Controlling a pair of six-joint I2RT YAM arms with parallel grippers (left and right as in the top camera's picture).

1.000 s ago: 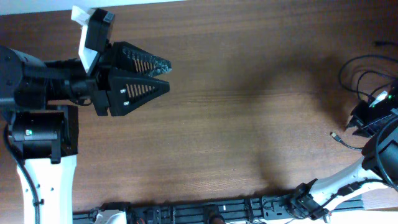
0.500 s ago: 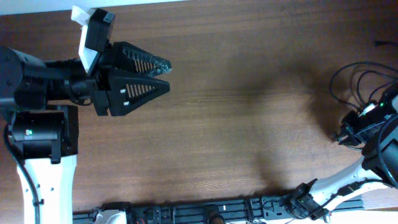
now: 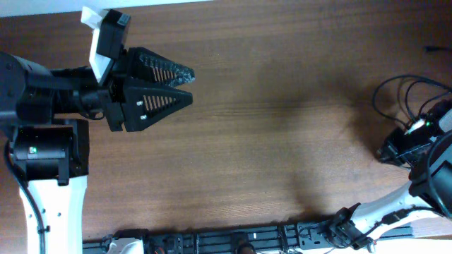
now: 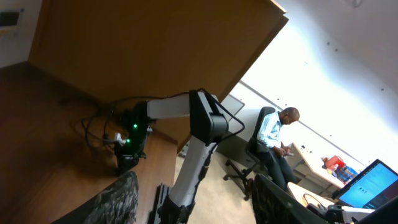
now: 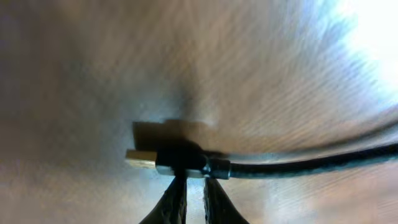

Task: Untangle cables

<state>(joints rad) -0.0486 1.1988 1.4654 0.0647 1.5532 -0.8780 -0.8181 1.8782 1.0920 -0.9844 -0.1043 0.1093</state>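
The cables (image 3: pixel 404 86) are thin black cords lying in loose loops on the wooden table at the far right edge. My right gripper (image 3: pixel 390 149) sits just below the loops. In the right wrist view its fingertips (image 5: pixel 193 182) are closed to a narrow gap on a black cable (image 5: pixel 298 165) just behind its gold-tipped plug (image 5: pixel 144 159), low over the table. My left gripper (image 3: pixel 189 85) is open and empty at the far left, well away from the cables. In the left wrist view (image 4: pixel 199 202) it faces the right arm and the loops (image 4: pixel 99 127).
A small black plug end (image 3: pixel 433 49) lies apart at the table's far right edge. The arms' base rail (image 3: pixel 233 240) runs along the front edge. The right arm's white link (image 3: pixel 385 208) crosses the front right corner.
My right gripper has moved left onto the plug that lay bare on the table a second ago. The cable loops have shifted a little left. The left arm has not moved.
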